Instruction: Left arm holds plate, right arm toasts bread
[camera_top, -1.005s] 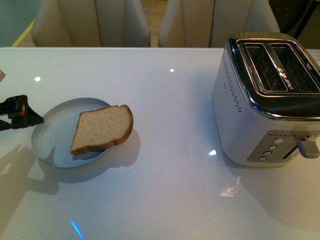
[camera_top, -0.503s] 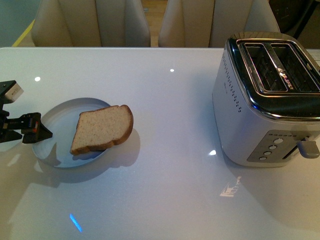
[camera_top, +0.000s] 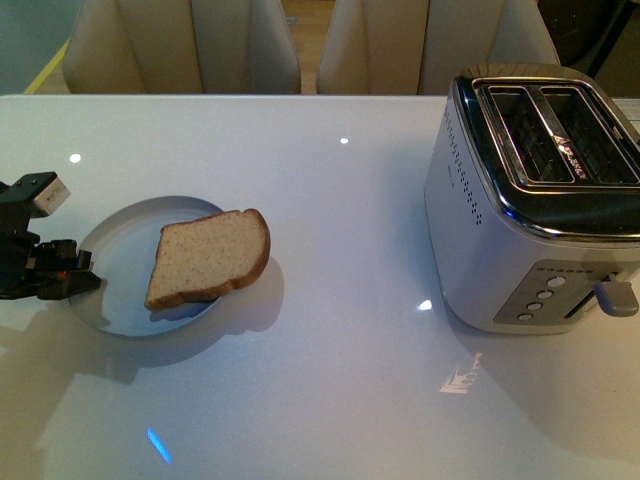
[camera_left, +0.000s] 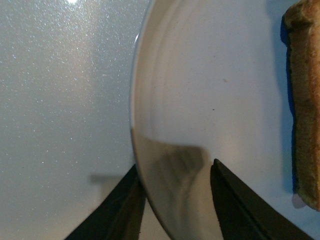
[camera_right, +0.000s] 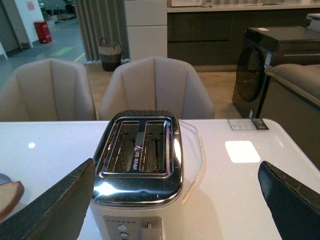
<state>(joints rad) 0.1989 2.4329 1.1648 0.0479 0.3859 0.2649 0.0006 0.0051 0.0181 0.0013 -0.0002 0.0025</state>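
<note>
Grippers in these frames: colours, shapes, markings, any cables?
Left gripper: black body, a small orange-red accent near the tips, and a white block on top. In the wrist view its fingers are plain dark and taper to points. Right gripper: broad, dark, tapered fingers with pale scuffed edges. No cables or lettering show.

Glossy white table (camera_top: 340, 400), two beige chairs (camera_right: 155, 85) behind, dark cabinets (camera_right: 210, 35) and grey curtains (camera_right: 100, 20) beyond.

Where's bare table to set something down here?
Free: the wide stretch between plate and toaster, the far strip before the chairs, and the near edge. Crowded: the left side, where the left gripper straddles the plate's rim; the toaster fills the right.
</note>
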